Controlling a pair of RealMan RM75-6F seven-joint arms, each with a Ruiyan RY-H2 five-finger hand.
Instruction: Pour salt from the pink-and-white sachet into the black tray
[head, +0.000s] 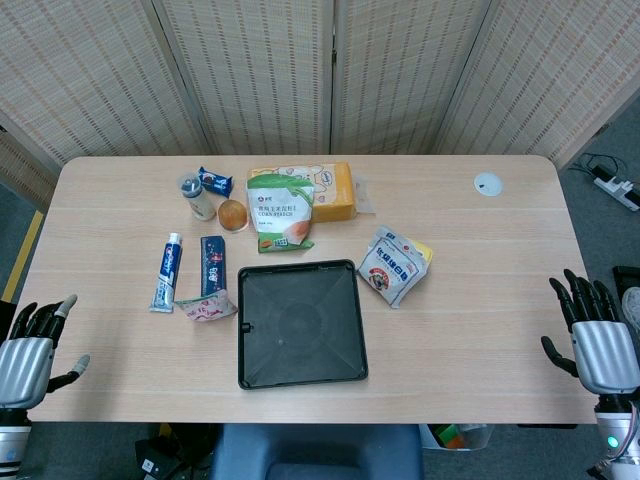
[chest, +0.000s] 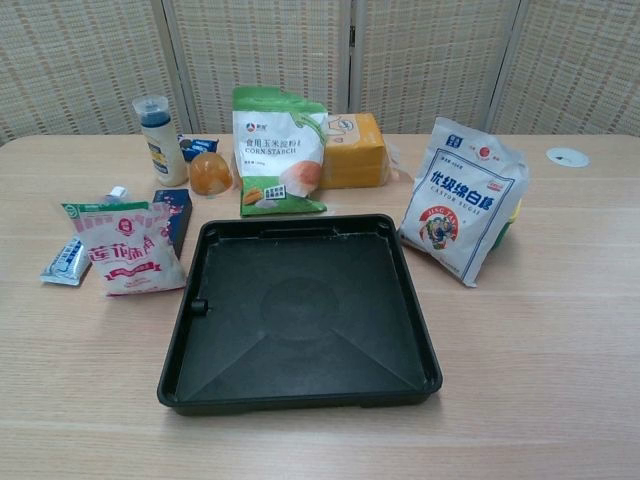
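Observation:
The pink-and-white sachet stands on the table just left of the black tray, apart from it. The tray lies empty at the table's front middle. My left hand hovers at the table's front left corner, fingers spread, holding nothing. At the front right edge my right hand is likewise spread and holds nothing. Both hands are far from the sachet and show only in the head view.
Behind the sachet lie a toothpaste tube and a dark blue box. Further back are a small bottle, an orange jelly cup, a corn starch bag and a yellow pack. A sugar bag stands right of the tray.

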